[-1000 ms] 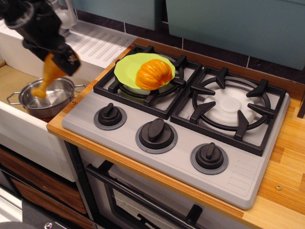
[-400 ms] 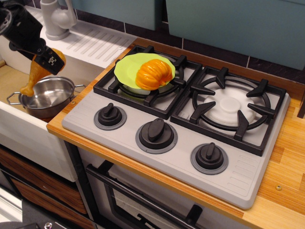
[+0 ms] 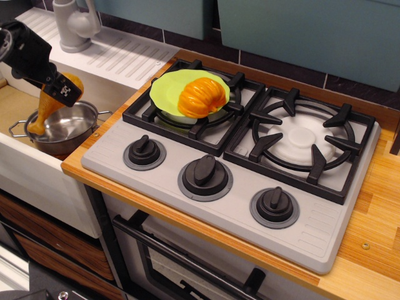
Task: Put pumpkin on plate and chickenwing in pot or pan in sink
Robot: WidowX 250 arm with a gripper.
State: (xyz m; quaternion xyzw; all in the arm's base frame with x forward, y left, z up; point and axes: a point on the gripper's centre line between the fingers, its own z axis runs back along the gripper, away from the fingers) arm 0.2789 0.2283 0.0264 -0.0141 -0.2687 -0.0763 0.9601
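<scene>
The glossy orange ribbed pumpkin (image 3: 201, 97) lies on the lime-green plate (image 3: 170, 90), which rests on the left burner grate of the stove. My gripper (image 3: 62, 87) is shut on the bulbous top of the orange-brown chickenwing (image 3: 47, 109). The drumstick hangs tilted, its knobbed bone end down at the left rim of the small steel pot (image 3: 65, 128). The pot stands in the tan-beige sink (image 3: 14, 106) at the left. Whether the bone end touches the pot I cannot tell.
A grey tap (image 3: 74, 24) and ridged white drainboard (image 3: 128, 56) lie behind the sink. The stove has a bare right burner (image 3: 306, 139) and three black knobs (image 3: 205, 175) in front. A wooden counter (image 3: 375, 206) runs along the right.
My gripper with the chickenwing moved left and away from the stove, then dipped slightly, so the bone end now sits at the pot's left rim. Pumpkin and plate have not moved.
</scene>
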